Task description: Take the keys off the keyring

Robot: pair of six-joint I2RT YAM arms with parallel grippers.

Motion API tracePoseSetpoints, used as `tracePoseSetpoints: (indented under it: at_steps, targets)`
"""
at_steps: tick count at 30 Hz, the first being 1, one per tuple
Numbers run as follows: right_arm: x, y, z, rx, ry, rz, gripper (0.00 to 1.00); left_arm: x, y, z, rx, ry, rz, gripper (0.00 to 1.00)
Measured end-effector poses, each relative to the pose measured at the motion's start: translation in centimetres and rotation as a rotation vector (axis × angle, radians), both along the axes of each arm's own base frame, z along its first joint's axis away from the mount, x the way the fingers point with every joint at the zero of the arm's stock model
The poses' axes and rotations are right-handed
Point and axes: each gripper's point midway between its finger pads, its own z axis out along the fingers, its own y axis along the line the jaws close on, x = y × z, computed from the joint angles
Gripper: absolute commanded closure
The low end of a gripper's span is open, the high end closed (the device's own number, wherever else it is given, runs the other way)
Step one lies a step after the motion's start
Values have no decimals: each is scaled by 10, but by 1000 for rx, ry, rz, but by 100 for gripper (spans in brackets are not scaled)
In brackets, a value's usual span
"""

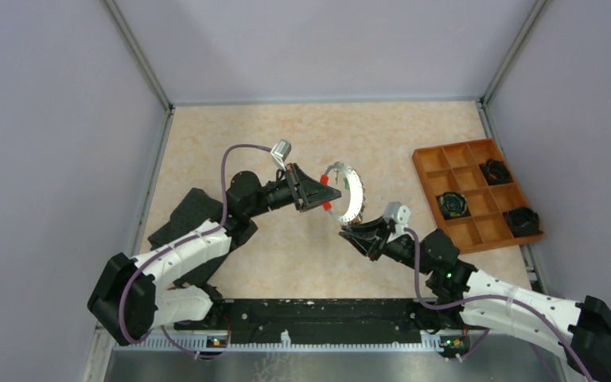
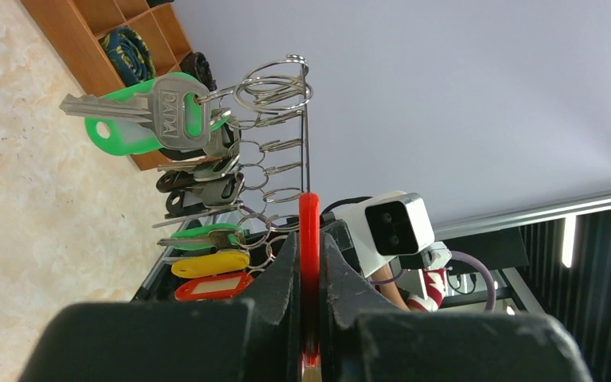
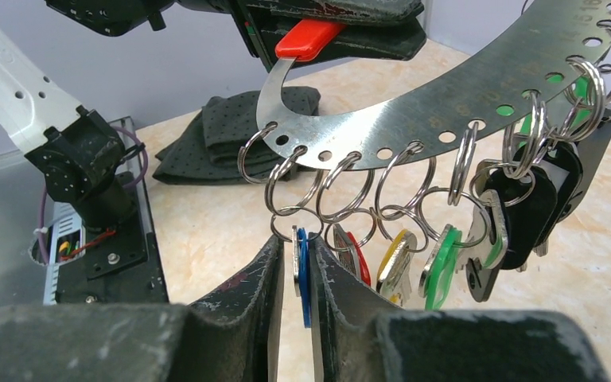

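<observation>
Steel keyring (image 3: 445, 103) held clear of counter (image 1: 231, 135) by its red sleeve (image 3: 310, 38), clamped tight in left hand (image 2: 309, 255). Nearly shut right hand (image 3: 296, 247) loosely around blue key (image 3: 303, 278) hanging nearest sleeve; other keys (image 3: 445, 270) beyond. Best twist slowly, walking its split ring (image 3: 274, 208) off the steel, sleeve kept rigid.

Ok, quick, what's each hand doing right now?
Left hand: closed on the red sleeve of the large grey metal keyring.
Right hand: slightly open around a small blue-headed metal key hanging from that ring.
</observation>
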Motion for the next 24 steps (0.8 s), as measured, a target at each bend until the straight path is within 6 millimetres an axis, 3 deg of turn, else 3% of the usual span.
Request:
tracePoseSetpoints:
  at_steps: [14, 24]
  targets:
    - [0, 0, 0, -1, 1, 1, 78, 1, -1, 0, -2, -1, 0, 100]
    - [0, 0, -1, -2, 7, -2, 83, 1, -1, 0, -2, -2, 0, 100]
